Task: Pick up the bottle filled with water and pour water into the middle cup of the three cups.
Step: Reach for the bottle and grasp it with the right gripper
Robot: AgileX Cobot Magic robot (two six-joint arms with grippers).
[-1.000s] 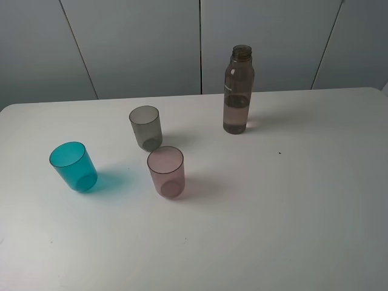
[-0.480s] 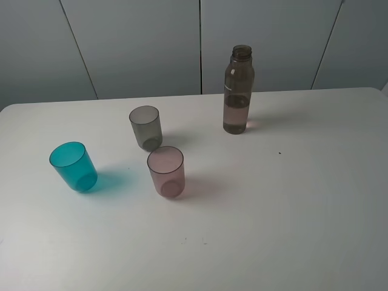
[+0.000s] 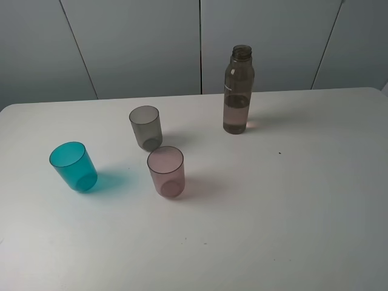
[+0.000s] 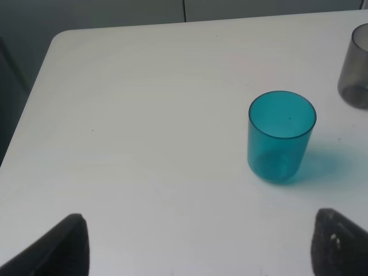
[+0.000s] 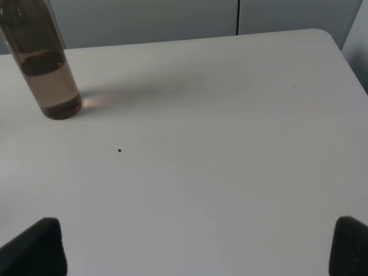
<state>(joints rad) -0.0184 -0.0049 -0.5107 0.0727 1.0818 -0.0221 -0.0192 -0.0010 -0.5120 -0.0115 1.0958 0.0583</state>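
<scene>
Starting the pick: tall smoky brown-grey translucent plastic bottle (image 3: 238,91) stands untouched; right pincer (image 5: 192,250) and left pincer (image 4: 198,247) gape empty (right should approach the bottle body next).

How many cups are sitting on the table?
3. The teal-blue cup stands at the left of the table, the smoky grey cup farther back toward the bottle, and the pink cup just in front of the grey one. None seems hidden.
</scene>
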